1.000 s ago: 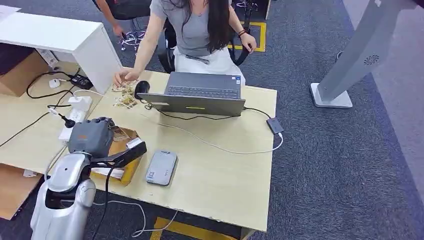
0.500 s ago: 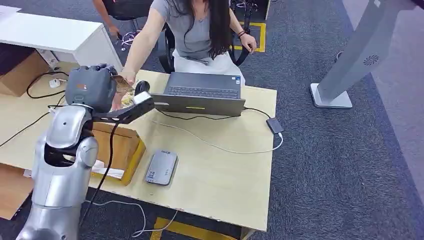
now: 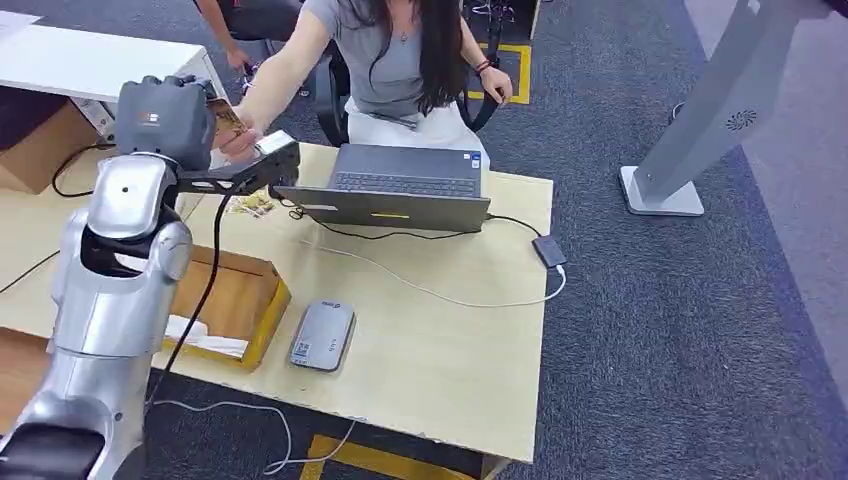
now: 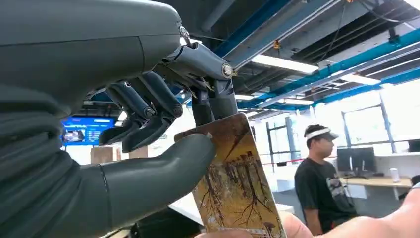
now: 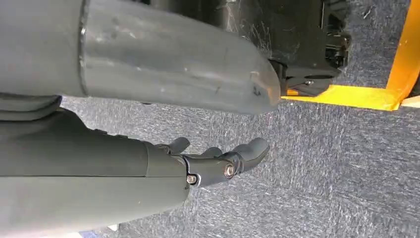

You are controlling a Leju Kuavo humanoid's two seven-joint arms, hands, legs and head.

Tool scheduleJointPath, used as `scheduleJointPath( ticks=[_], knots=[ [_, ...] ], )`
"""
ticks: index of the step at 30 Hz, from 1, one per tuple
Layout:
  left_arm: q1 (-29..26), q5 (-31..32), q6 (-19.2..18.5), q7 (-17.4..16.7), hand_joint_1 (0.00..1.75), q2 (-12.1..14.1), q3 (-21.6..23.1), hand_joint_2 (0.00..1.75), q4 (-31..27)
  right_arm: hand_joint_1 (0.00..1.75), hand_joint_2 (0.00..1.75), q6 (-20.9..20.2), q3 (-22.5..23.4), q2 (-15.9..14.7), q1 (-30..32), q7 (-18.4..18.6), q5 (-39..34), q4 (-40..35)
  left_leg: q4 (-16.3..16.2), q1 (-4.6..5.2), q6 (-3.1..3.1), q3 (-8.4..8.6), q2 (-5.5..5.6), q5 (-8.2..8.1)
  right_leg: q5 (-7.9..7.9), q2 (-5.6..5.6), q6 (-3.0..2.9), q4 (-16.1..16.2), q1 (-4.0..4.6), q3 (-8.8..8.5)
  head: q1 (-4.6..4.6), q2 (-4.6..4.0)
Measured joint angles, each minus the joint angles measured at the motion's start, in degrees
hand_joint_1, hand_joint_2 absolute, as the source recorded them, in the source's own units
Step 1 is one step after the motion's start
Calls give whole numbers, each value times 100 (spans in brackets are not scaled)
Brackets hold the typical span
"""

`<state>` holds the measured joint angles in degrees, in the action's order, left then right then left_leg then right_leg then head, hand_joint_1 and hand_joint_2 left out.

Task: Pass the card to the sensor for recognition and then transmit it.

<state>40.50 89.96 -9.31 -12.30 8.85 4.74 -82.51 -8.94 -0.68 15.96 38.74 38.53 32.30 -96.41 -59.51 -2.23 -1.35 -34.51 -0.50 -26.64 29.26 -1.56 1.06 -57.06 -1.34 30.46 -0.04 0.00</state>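
My left hand is raised above the table's far left corner. It pinches a card printed with brown trees on gold between thumb and fingers. The left wrist view shows the thumb pressed on the card and a person's fingertips touching the card's free end. The seated person's hand reaches up to it. The sensor, a flat grey box, lies on the table near the front edge. My right hand hangs over grey carpet, fingers apart, holding nothing.
An open laptop with trailing cables sits mid-table in front of the person. A cardboard box stands left of the sensor, and loose cards lie behind it. A white cabinet is at far left, a kiosk stand at right.
My left arm rose from above the cardboard box up and away toward the person, carrying the card. The person's hand lifted off the table to meet it.
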Motion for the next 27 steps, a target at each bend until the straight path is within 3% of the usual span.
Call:
scheduleJointPath(
  ticks=[4, 5, 6, 12, 20, 24, 27],
  knots=[
    [82, 0, 4, -20, 175, 68, 22, 175, 216, 0, 0, -7, 0, 0, -18, -7, -2, 51, 0, 0, 0, 0, 0, 0, 0, 1, 0, 0, 0, -1, -2, 0],
    [81, 0, 13, -22, 68, 83, 22, 175, 260, 0, 0, -7, 0, 0, -20, -2, -2, 62, 0, 0, 0, 0, -1, 0, 0, 1, 0, 0, 0, -1, -2, 0],
    [79, 0, 28, -50, 0, 96, 24, 175, 303, 0, 0, -7, 0, 0, -24, 4, -2, 72, 0, 0, 0, -1, 0, 0, 0, 1, 0, 0, 0, -1, 0, 0],
    [16, 0, 190, -293, 0, 223, 28, 175, 380, 0, 0, -37, -22, 0, -24, 39, -2, 94, 1, 0, 0, -4, 0, 0, 0, 1, 0, 0, 0, 0, -4, 0],
    [-275, 0, 378, -99, 0, 325, 28, 175, 330, 0, 0, -33, -57, 0, -12, 55, -9, 94, 1, 0, 0, -4, 1, 0, 0, -1, 0, 0, 0, -3, -2, 0],
    [-622, -136, 680, 429, 0, 352, -9, 175, 67, 0, 0, 28, -74, 0, 18, 55, -35, 90, 2, 1, 0, -2, 0, 0, 0, 0, 0, 0, -1, -21, 0, 0],
    [-1405, -725, 1021, 953, 0, 358, -164, 175, -620, 0, 0, 129, -109, 0, 99, 92, -35, 33, 4, 4, 2, -4, -16, -5, 1, 14, 0, -1, -2, -18, 0, 0]
  ],
)
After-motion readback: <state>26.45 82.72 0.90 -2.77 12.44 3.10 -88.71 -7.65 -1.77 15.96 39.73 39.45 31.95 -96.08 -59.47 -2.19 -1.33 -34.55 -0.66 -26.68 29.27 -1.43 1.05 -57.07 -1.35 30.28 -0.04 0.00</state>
